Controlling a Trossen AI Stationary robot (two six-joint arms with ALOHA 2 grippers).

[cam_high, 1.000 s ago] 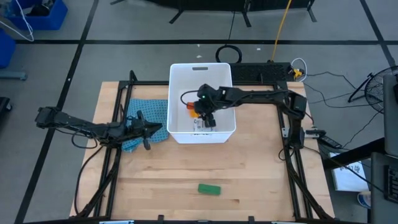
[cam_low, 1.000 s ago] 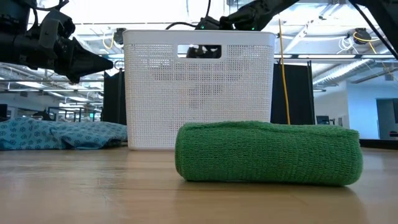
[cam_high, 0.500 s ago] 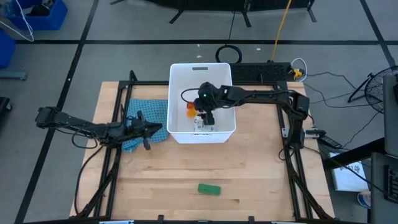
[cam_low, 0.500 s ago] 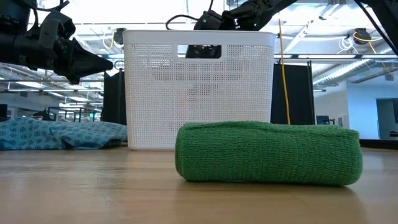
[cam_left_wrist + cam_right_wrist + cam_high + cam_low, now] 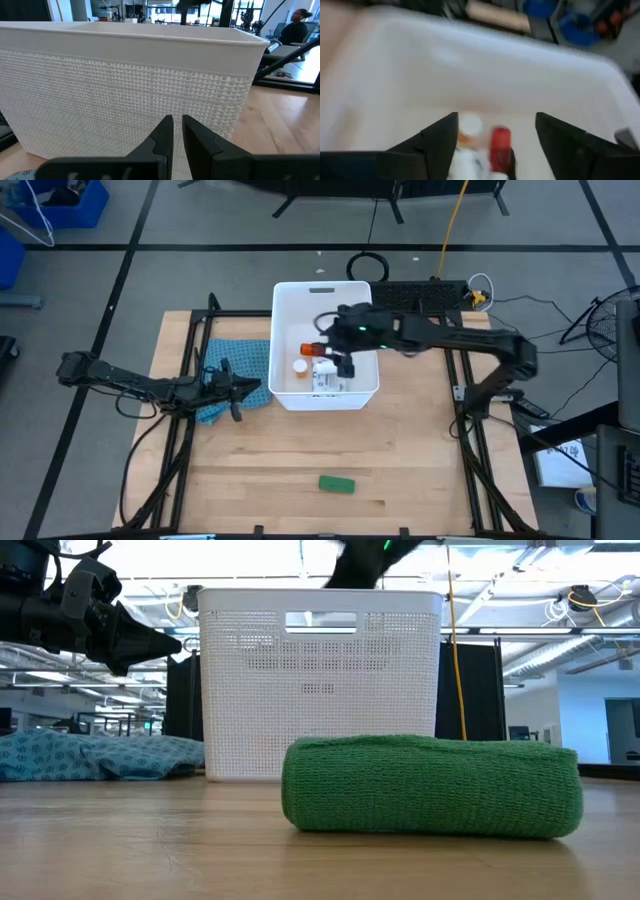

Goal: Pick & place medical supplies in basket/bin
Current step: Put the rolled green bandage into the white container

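Right hand [image 5: 334, 356] wide, empty, above white tub [image 5: 290, 292] | orange bottle [image 5: 304, 364] inside (white cap) | green block [image 5: 336, 484] on table

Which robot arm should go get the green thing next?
Probably the right. The right gripper is open and empty above the white bin, so it is free. The left gripper rests nearly shut by the blue-green cloth. The green block lies on the table's front, about equally far from both.

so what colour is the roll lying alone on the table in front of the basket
Green, with a knitted, mesh-like texture. The roll shows best in the low view, close to the camera.
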